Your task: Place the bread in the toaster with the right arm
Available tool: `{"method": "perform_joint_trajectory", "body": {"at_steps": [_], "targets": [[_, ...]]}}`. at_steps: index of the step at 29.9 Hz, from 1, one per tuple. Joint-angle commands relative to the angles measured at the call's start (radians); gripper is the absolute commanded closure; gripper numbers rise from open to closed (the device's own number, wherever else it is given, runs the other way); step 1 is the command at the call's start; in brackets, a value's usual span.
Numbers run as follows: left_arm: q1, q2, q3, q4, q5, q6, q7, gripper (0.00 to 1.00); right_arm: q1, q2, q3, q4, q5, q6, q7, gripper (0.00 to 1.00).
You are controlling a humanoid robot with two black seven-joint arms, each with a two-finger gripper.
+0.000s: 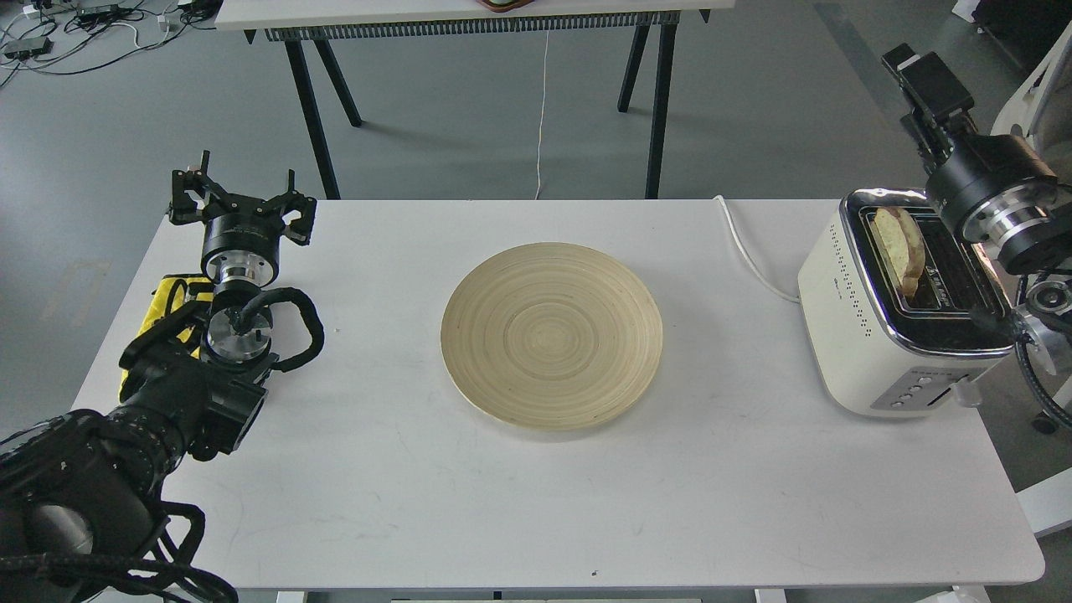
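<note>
On the white bench, the left pincer rests spread wide beside an empty plate, while bread stands tilted in the toaster, where the right pincer, its gap indiscernible, could snag it withdrawing.

The tan bread stands tilted in the left slot of the cream-white toaster, half protruding.
</note>
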Motion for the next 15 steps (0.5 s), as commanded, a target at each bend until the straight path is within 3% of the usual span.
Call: {"method": "perform_joint_trajectory", "body": {"at_steps": [1,5,10,15], "targets": [[0.0,0.0,0.0,0.0,0.0,0.0,0.0,0.0,-0.01,0.093,0.008,-0.002,0.094,0.0,0.013,0.03],[0.0,0.0,0.0,0.0,0.0,0.0,0.0,0.0,-0.018,0.157,0.011,-0.016,0.262,0.085,0.103,0.03],[0.0,0.0,0.0,0.0,0.0,0.0,0.0,0.0,-0.061,0.214,0.051,-0.109,0.433,0.332,0.208,0.03],[0.0,0.0,0.0,0.0,0.0,0.0,0.0,0.0,-0.145,0.309,0.174,-0.295,0.543,0.624,0.265,0.03]]}}
